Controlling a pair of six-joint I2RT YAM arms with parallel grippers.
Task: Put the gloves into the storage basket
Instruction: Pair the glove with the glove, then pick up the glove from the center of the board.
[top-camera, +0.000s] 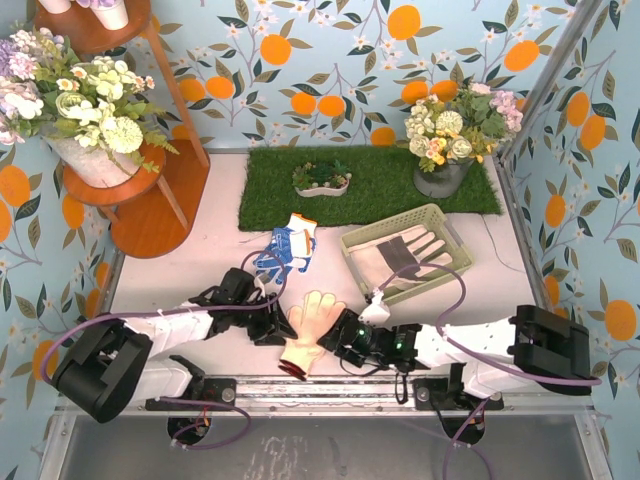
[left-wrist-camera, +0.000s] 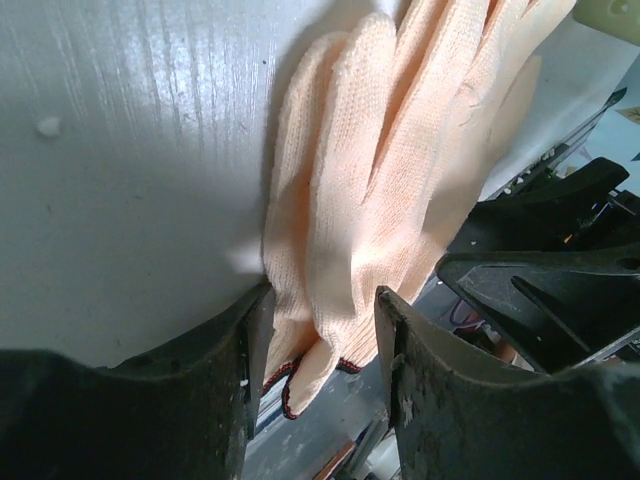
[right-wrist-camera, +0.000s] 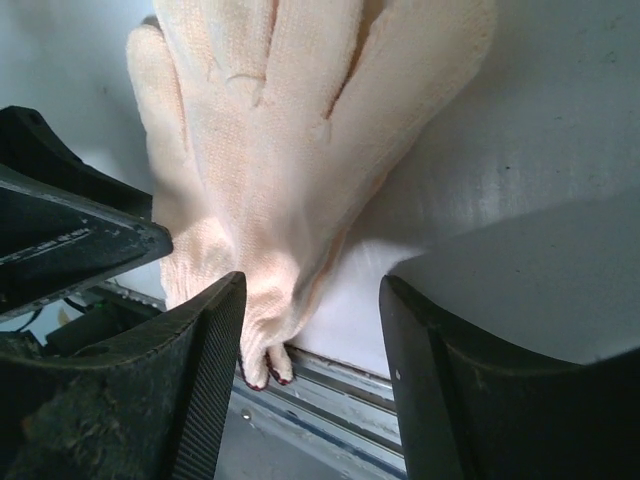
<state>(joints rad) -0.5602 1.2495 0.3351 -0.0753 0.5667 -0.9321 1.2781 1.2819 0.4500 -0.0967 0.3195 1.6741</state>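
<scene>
**Near the arms, peach glove (top-camera: 308, 325) lies outside basket (top-camera: 388, 222)**

From above, the peach glove lies flat at the near edge of the table (top-camera: 200, 240), fingers pointing away. The left gripper (top-camera: 275, 325) is just beside its left side and the right gripper (top-camera: 345, 335) just beside its right. A blue glove (top-camera: 290, 245) lies farther back. A grey glove (top-camera: 400, 255) is in the basket, at the right.

On the left wrist, the jaws stand partly open. The peach glove's (left-wrist-camera: 370, 180) cuff end lies in the gap, with no clear pinch.

On the right wrist, the jaws are likewise partly open and hold nothing. The peach glove (right-wrist-camera: 290, 130) lies nearer one finger, with bare table by the other.
</scene>
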